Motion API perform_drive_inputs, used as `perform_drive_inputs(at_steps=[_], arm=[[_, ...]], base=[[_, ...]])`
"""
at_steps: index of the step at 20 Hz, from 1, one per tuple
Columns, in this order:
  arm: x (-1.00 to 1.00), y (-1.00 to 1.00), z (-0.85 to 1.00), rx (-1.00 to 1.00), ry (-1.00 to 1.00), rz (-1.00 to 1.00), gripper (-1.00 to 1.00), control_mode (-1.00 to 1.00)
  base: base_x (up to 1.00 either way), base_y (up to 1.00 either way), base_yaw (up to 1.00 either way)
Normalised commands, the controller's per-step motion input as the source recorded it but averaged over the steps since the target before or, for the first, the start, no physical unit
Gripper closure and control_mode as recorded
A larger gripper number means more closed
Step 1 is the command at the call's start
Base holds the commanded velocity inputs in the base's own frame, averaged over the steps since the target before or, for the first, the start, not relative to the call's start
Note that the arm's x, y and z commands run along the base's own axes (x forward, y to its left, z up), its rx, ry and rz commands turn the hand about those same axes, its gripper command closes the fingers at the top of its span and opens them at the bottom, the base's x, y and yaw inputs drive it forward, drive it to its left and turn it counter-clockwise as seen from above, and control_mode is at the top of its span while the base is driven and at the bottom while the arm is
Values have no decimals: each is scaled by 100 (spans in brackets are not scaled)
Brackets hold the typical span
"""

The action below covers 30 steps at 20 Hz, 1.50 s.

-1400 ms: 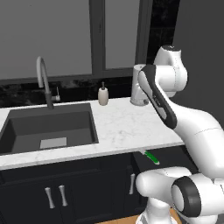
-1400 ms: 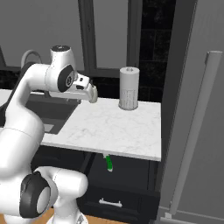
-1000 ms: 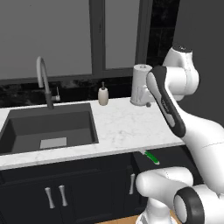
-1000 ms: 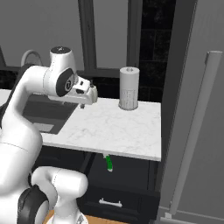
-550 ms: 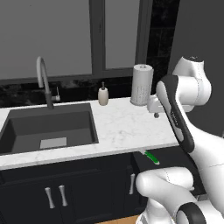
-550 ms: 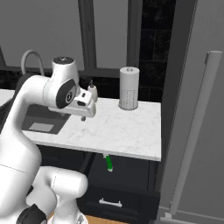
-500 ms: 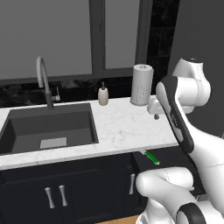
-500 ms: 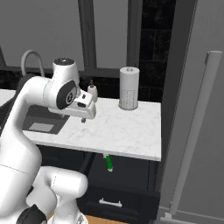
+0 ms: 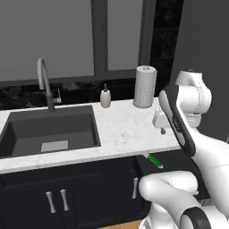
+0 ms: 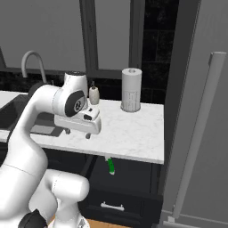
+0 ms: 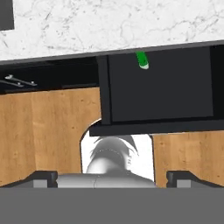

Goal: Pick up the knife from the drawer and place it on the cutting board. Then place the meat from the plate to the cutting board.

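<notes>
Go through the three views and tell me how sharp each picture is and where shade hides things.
Left base view: sharp, evenly lit, no glare; the sink basin is dark. Right base view: equally crisp; the knife handle shows green under the counter edge, in shade. Hand view: the drawer interior is near black, so only the knife's handle tip stands out.

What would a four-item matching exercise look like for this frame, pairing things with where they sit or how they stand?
Things:
1. knife
2. paper towel roll
3. soap bottle
4. pincer

Places or states:
A. upright at the back of the counter, near its right end
B. open, in front of the counter's front edge
C. green handle poking out of the open drawer under the counter
D. behind the sink's right corner

Pairs: 1-C, 2-A, 3-D, 4-B
</notes>
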Motion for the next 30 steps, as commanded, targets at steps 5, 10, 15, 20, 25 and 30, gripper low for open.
perform_drive_inputs(at_steps=[5, 10, 15, 20, 25, 30], arm=[[-1, -6, -43, 0, 21, -4, -100, -100], [0, -5, -16, 0, 9, -1, -100, -100], [0, 2, -4, 0, 1, 0, -100, 100], [0, 0, 0, 0, 0, 0, -100, 100], [0, 0, 0, 0, 0, 0, -100, 100], [0, 0, 0, 0, 0, 0, -100, 100]], base=[[0, 0, 0], [0, 0, 0], [0, 33, 0], [0, 60, 0], [12, 37, 0], [14, 31, 0]])
